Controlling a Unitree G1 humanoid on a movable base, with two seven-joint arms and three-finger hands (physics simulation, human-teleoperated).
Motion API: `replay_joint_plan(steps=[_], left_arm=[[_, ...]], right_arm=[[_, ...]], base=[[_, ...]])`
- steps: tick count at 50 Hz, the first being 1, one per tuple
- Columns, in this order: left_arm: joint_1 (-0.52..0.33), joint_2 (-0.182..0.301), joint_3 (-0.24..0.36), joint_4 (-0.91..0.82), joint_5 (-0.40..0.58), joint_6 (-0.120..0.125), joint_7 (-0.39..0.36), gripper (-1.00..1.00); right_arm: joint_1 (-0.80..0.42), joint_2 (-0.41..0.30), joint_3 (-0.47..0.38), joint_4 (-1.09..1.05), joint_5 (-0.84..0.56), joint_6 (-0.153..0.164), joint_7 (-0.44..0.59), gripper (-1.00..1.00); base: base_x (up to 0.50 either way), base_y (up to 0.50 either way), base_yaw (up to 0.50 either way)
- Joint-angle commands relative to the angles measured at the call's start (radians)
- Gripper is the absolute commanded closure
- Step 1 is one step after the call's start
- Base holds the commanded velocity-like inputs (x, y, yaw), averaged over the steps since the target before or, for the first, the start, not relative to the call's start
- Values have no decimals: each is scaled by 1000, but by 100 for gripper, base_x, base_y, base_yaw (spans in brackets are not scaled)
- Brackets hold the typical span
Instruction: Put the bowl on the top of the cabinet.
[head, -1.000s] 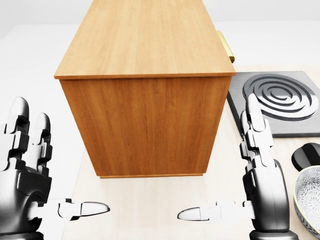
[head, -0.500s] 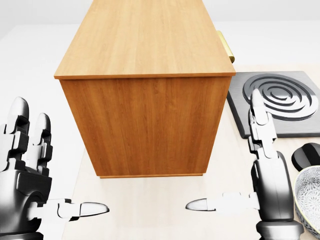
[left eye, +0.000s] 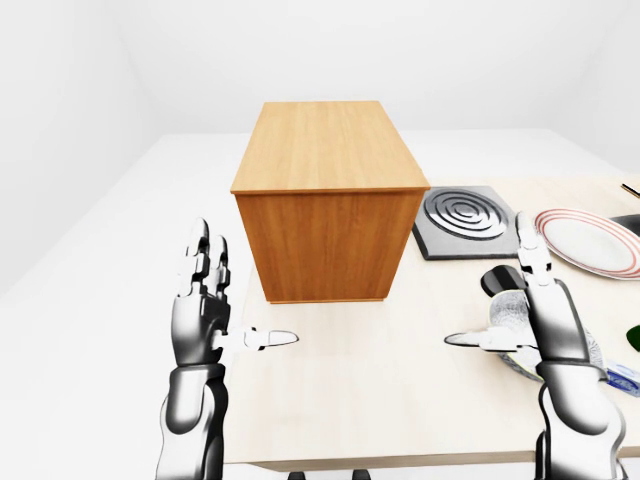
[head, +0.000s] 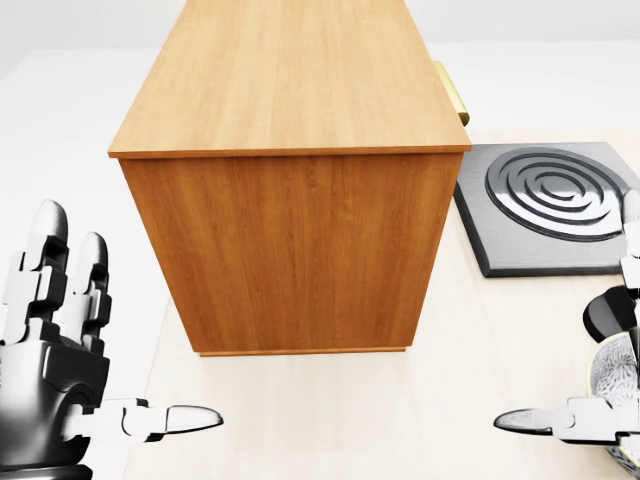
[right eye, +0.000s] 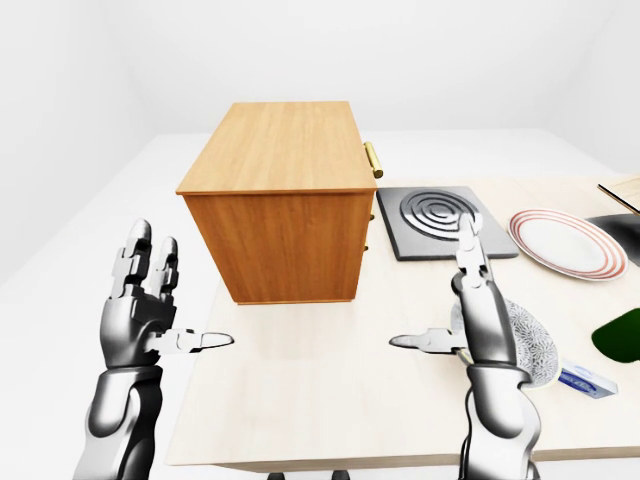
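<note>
Right now the bowl (right eye: 522, 345) sits on the pale worktop (right eye: 330, 400) toward the right of the right-eye view, a shallow dish with a grey, finely patterned inside and a pale rim. The wooden cabinet (left eye: 325, 200) stands well apart from it, up and to the left, its flat top bare. The right-eye view shows a brass handle (right eye: 373, 159) on the cabinet's right side, hidden in the left-eye view; both show the hob plate (left eye: 464, 217) and a red-rimmed plate (left eye: 588, 240). The right robot hand (right eye: 470, 320) is spread, thumb out, upright just left of the bowl and overlapping its edge. The left robot hand (left eye: 205, 310) is likewise spread, far across the worktop.
</note>
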Motion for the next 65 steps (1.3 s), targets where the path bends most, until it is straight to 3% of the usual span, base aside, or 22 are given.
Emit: replay_joint_plan(steps=[1,9,13,19,22,26,40,65], left_arm=[[0,0,-2,10,4,0,1,-100],[1,0,-3,11,5,0,1,-100],[2,0,-4,11,5,0,1,-100],[4,0,-6,7,7,0,2,-100],[4,0,-7,10,6,0,1,-100],[5,0,-8,10,8,0,0,-100],[3,1,-10,21,10,0,-2,-100],[4,0,-13,37,13,0,-3,-100]], right_arm=[[18,9,-97,-51,-34,5,81,-100],[51,32,-148,-141,-47,-6,167,-100],[76,44,-161,-114,-75,-60,183,-100],[94,51,-190,-95,-110,-97,220,-100],[92,47,-219,-92,-113,-102,246,-100],[96,47,-234,-60,-139,-138,257,-100],[109,38,-272,-3,-204,-139,293,-100],[166,52,-261,143,-323,-139,307,-100]], base=[[0,0,0],[0,0,0],[0,0,0],[0,0,0],[0,0,0],[0,0,0],[0,0,0],[0,0,0]])
